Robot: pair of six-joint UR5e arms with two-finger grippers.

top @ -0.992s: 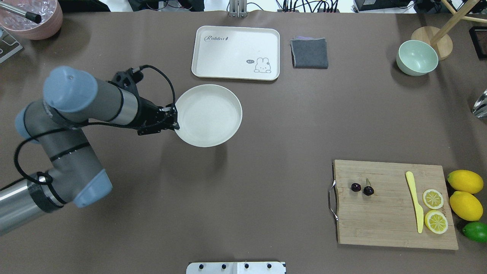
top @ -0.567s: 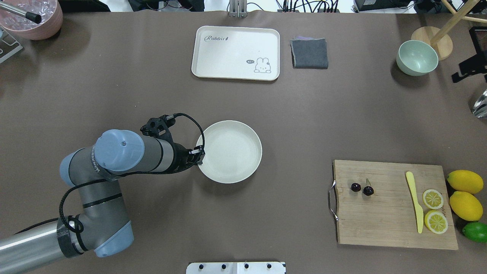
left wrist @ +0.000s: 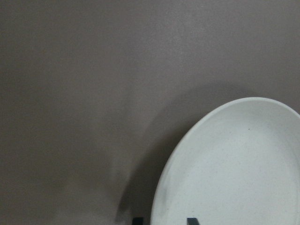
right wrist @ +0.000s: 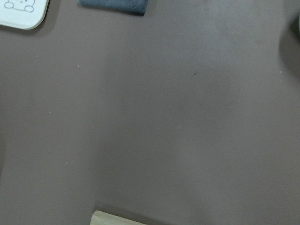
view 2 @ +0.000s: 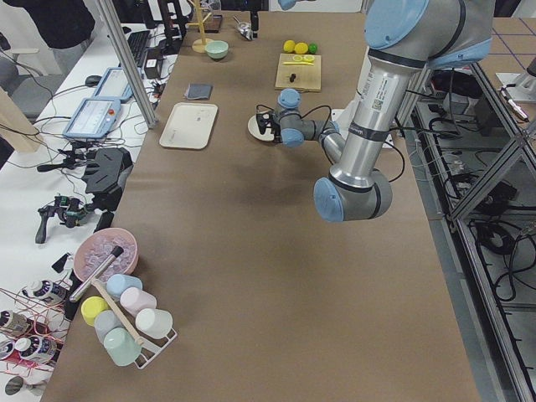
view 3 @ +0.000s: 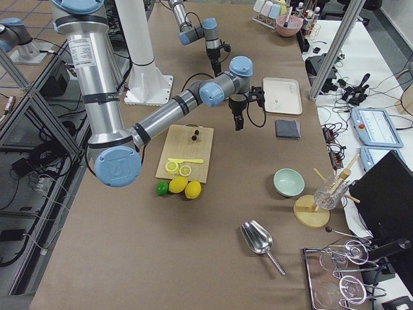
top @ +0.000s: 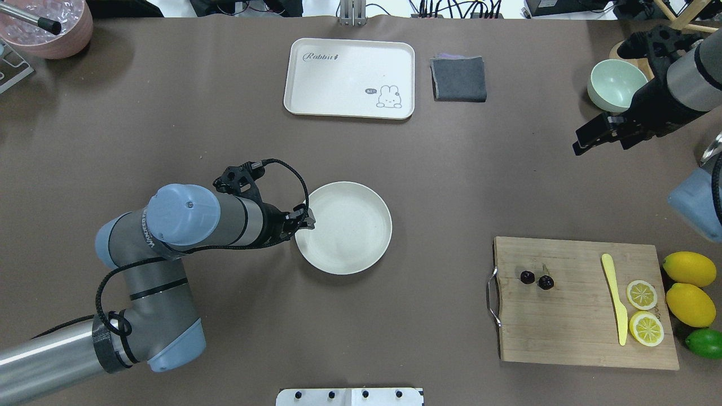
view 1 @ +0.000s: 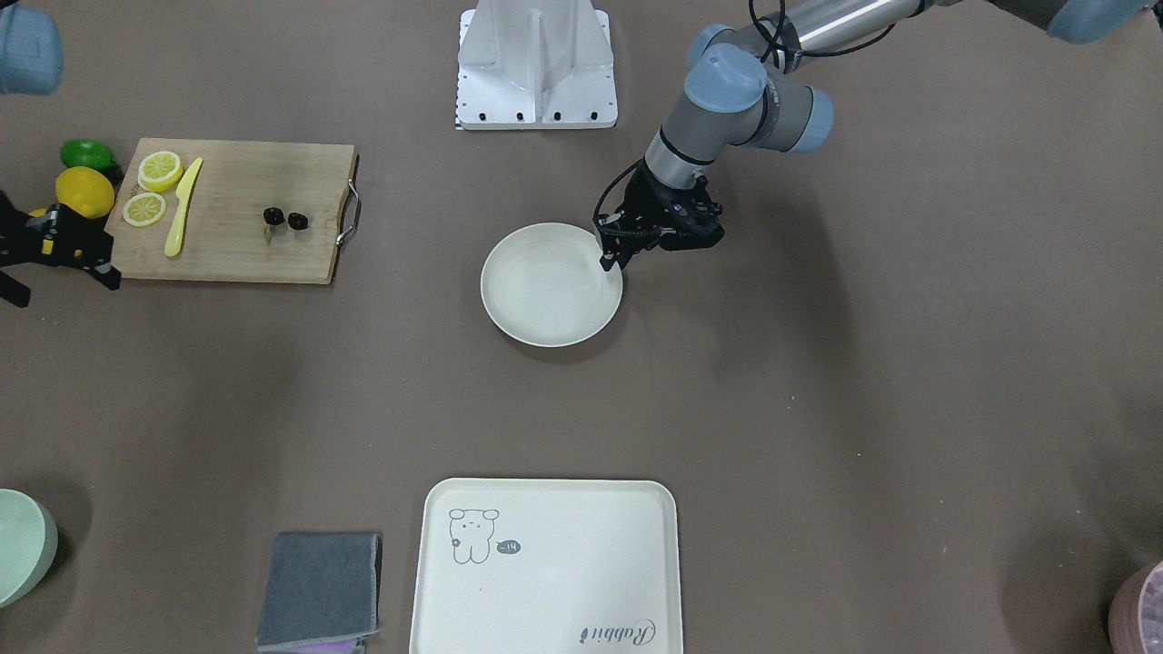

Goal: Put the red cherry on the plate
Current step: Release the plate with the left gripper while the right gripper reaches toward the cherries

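1. The plate (top: 352, 231) rests flat on the bench (top: 225, 113) near its middle, between the tray (top: 350, 78) and the robot's base.
2. The left gripper (top: 307, 221) is low at the plate's rim, on the side towards the robot's left. In the left wrist view its jaws stand apart. One tip is just outside the rim and the other is inside, with bare plate showing between the inner tip and the rim.
3. The cherry (top: 545, 282) lies on the board (top: 564, 332), near the end with the metal handle. It is well apart from the plate and from both grippers. Its two dark fruits sit side by side, and a short green stem shows at one of them.
4. The right gripper (top: 582, 144) hangs raised over bare bench, nearer the board than the bowl. Its jaws are wide apart. The right wrist view shows only bench, a corner of the board, an edge of the cloth (top: 458, 78) and a corner of the tray.
5. A yellow knife (top: 615, 299) and two lemon slices (top: 642, 294) also lie on the board, at the end away from the cherry.
6. Two lemons (top: 689, 269) and a lime (top: 705, 343) sit on the bench just past that end.
7. The cloth lies folded just beside the tray.
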